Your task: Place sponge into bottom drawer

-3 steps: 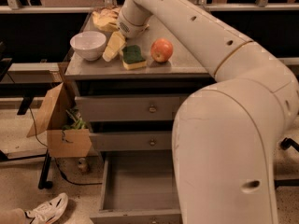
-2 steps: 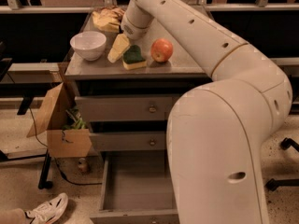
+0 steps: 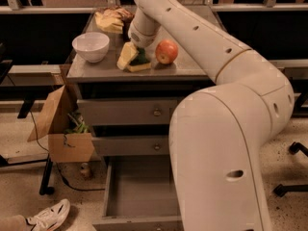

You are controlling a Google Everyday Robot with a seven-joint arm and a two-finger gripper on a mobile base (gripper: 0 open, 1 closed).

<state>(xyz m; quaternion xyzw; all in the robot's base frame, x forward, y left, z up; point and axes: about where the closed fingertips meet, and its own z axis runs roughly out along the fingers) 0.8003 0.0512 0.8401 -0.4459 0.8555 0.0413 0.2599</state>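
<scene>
The sponge (image 3: pixel 141 61), dark green over yellow foam, lies on the grey cabinet top (image 3: pixel 96 70) between a white bowl and a red apple. My gripper (image 3: pixel 133 59) is down at the sponge's left side, touching or almost touching it; the wrist hides the sponge's back part. The bottom drawer (image 3: pixel 111 191) is pulled out below, and the part of its inside that shows holds nothing. My large white arm covers the drawer's right half.
A white bowl (image 3: pixel 91 46) stands left of the sponge, a red apple (image 3: pixel 166 51) right of it, and a yellow-and-brown snack bag (image 3: pixel 112 19) behind. Two shallower drawers (image 3: pixel 125 112) are closed. An open cardboard box (image 3: pixel 60 126) and a shoe (image 3: pixel 48 215) are at the left.
My gripper has moved a little right and down, closing in on the sponge. The sponge, apple and bowl have stayed where they were.
</scene>
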